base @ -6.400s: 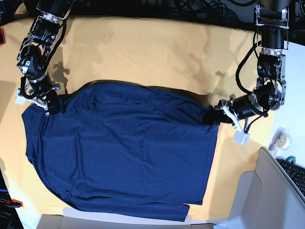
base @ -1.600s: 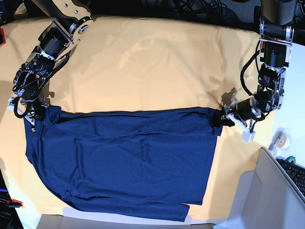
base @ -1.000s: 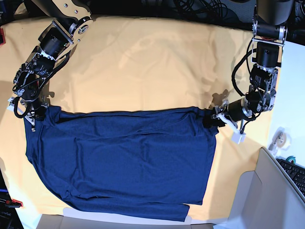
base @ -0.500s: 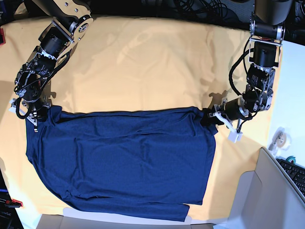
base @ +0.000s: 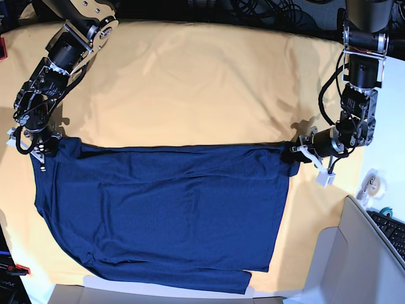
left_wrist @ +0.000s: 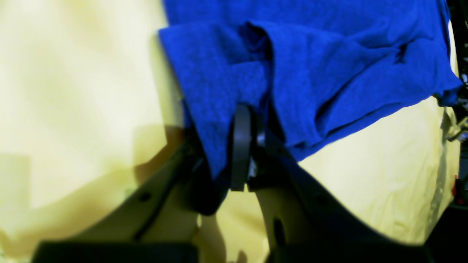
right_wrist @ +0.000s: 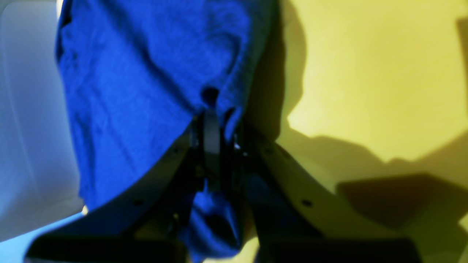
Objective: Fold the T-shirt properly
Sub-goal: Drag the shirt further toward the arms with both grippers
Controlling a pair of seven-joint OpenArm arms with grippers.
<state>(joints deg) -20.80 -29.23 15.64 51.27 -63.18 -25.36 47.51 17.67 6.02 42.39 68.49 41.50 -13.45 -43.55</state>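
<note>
The dark navy T-shirt (base: 164,209) lies spread on the yellow table cloth (base: 202,82), its far edge stretched in a straight line between my two grippers. My left gripper (base: 296,152), on the right of the base view, is shut on the shirt's far right corner. In the left wrist view the gripper (left_wrist: 243,120) pinches bunched blue fabric (left_wrist: 310,65). My right gripper (base: 41,149), on the left of the base view, is shut on the far left corner. In the right wrist view the gripper (right_wrist: 212,117) clamps the fabric (right_wrist: 139,91).
A grey cardboard box (base: 354,259) stands at the front right, with a tape roll (base: 372,183) and a keyboard (base: 392,231) beside it. Cables (base: 266,9) run along the left and right edges. A small red object (base: 16,269) sits at the front left.
My left gripper has moved outward to the right and my right gripper slightly left, pulling the shirt's far edge taut. Since the oldest frame that edge has come toward the front.
</note>
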